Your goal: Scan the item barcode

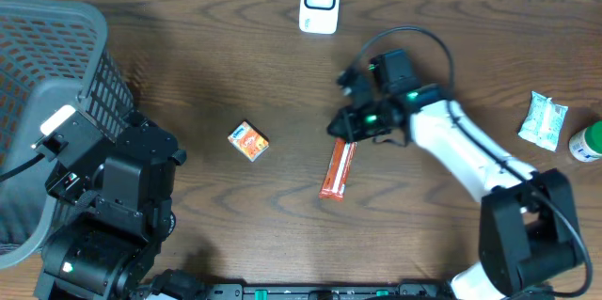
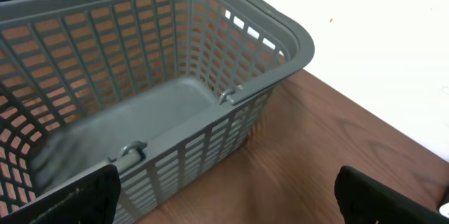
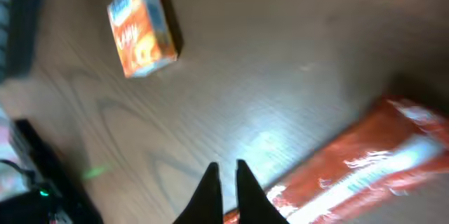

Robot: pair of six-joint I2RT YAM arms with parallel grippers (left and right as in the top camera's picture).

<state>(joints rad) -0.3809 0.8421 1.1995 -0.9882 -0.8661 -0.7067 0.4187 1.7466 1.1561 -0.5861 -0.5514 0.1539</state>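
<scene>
A long orange packet [image 1: 338,169] lies flat on the wooden table, just below my right gripper [image 1: 340,130]. In the right wrist view the packet [image 3: 365,171] runs off to the right beside the gripper [image 3: 225,175]. The jaws are shut to a thin slit, with nothing between them. A small orange box [image 1: 249,141] [image 3: 141,29] lies further left. A white scanner [image 1: 320,1] stands at the table's back edge. My left gripper [image 2: 228,206] hangs wide open and empty above the basket's near rim.
A grey mesh basket [image 1: 42,74] [image 2: 210,122] fills the far left. At the right edge lie a green-and-white packet [image 1: 544,120] and a green-capped bottle [image 1: 586,142]. The left arm [image 1: 113,197] sits at the front left.
</scene>
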